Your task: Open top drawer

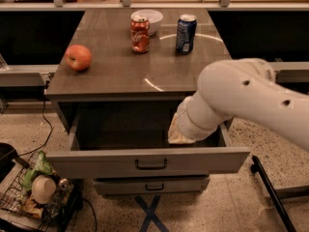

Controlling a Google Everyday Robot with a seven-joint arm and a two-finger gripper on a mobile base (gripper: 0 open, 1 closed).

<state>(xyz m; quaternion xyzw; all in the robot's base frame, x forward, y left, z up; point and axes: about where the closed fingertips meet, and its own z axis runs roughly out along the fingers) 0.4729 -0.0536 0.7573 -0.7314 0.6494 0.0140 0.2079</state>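
**Top drawer stands open, gripper above it**

The top drawer is pulled well out from under the table, its wide grey front facing the camera with the dark pull handle at its middle. The deep box behind the front lies in shadow – nothing can be made out in it. Below, 1 narrower drawer front sits pushed in, flush with the cabinet.

The white arm comes in from the right and bends down over the drawer's right side. The gripper hangs above the open box, behind the front panel and right of the handle; it is apart from the handle, and whether it is spread or closed cannot be told (the wrist covers it).

On the tabletop stand 2 cans – a red can and a blue can – with a white bowl just behind the red one. An apple lies near the left edge, well apart from them. A wire basket of odds and ends sits on the floor at lower left.
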